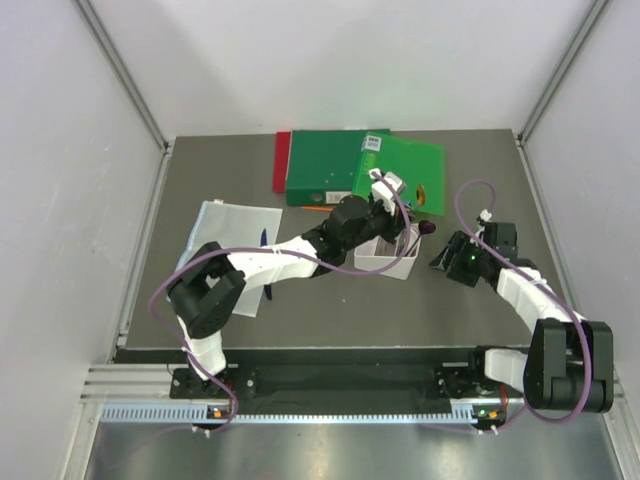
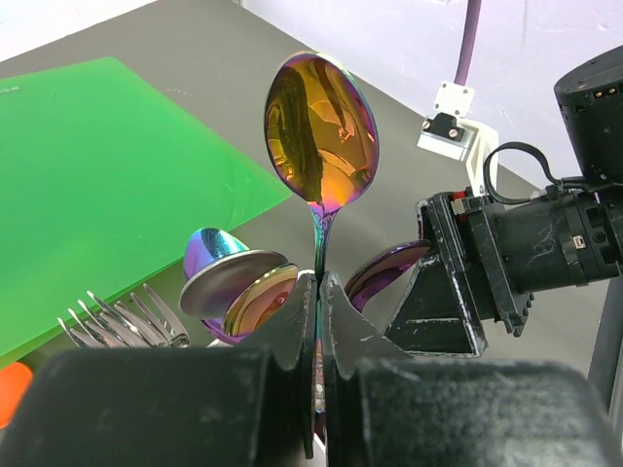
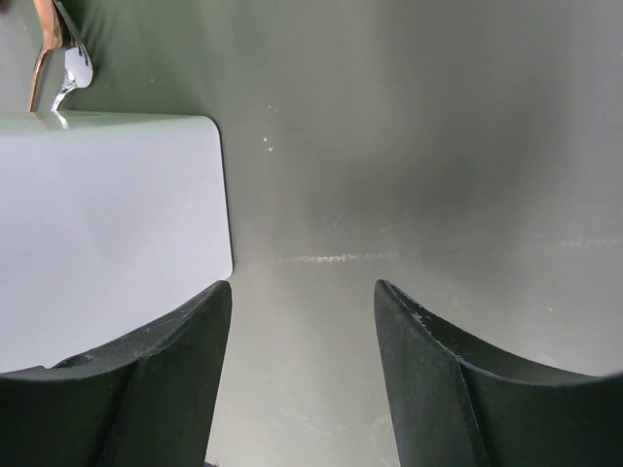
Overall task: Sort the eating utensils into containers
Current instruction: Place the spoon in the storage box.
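My left gripper [image 2: 321, 282] is shut on the handle of a rainbow-metallic spoon [image 2: 319, 131], bowl pointing up, above the small white bin [image 1: 385, 262]. Other rainbow spoons [image 2: 234, 287] and silver forks [image 2: 127, 319] stand in the bin below it. In the top view the left gripper [image 1: 400, 232] is over the bin's far right end. My right gripper [image 1: 445, 262] is open and empty, just right of the bin, low over the table. The bin's white wall [image 3: 107, 233] fills the left of the right wrist view, with utensil ends [image 3: 63, 58] above it.
Green folder [image 1: 385, 170] and red folder [image 1: 281, 160] lie behind the bin. A clear plastic sheet [image 1: 225, 240] lies at the left, with a dark blue utensil [image 1: 263, 240] by its edge. An orange piece [image 2: 12, 384] shows at the left wrist view's edge.
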Tool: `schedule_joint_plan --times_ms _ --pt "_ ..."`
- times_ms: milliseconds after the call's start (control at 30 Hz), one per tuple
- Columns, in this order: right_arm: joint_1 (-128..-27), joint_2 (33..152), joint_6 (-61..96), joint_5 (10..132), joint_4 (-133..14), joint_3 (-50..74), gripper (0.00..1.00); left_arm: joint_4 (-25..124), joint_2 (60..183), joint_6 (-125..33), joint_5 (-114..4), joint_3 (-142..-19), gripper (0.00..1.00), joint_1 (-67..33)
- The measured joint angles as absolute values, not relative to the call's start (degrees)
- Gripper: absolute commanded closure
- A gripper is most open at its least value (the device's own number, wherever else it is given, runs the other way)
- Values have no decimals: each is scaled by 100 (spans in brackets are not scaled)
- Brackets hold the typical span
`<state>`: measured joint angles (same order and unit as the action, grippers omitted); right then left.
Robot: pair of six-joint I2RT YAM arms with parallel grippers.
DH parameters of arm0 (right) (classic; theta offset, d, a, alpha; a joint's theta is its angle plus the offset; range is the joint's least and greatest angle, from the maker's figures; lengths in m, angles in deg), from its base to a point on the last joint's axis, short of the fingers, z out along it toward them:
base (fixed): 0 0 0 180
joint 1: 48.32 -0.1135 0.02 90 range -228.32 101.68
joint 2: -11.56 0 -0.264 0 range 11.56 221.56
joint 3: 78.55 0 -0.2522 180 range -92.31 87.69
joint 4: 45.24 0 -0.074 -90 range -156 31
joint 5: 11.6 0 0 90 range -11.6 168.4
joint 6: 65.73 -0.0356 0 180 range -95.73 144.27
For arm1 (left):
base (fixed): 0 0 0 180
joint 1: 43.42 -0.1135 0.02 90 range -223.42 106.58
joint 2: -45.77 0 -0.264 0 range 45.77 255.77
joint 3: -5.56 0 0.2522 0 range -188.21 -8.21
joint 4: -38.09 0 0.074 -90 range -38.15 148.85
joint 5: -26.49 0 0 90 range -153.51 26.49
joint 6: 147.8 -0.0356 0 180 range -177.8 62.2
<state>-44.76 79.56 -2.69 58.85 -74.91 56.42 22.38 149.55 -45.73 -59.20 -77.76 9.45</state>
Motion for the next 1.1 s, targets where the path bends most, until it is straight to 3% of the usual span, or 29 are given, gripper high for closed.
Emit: schedule_joint_plan --times_ms 500,800,1100 --pt "-4476 7998 -271 5882 -7464 5642 39 2155 14955 -4319 -6136 -7280 99 1170" --pt "-4476 8000 -271 5882 -7442 5642 39 2170 14955 -4278 -6296 -7182 69 1226" --pt "-4476 8000 -274 5882 -7442 5642 39 2408 14918 -4352 -6514 -7173 61 1257"
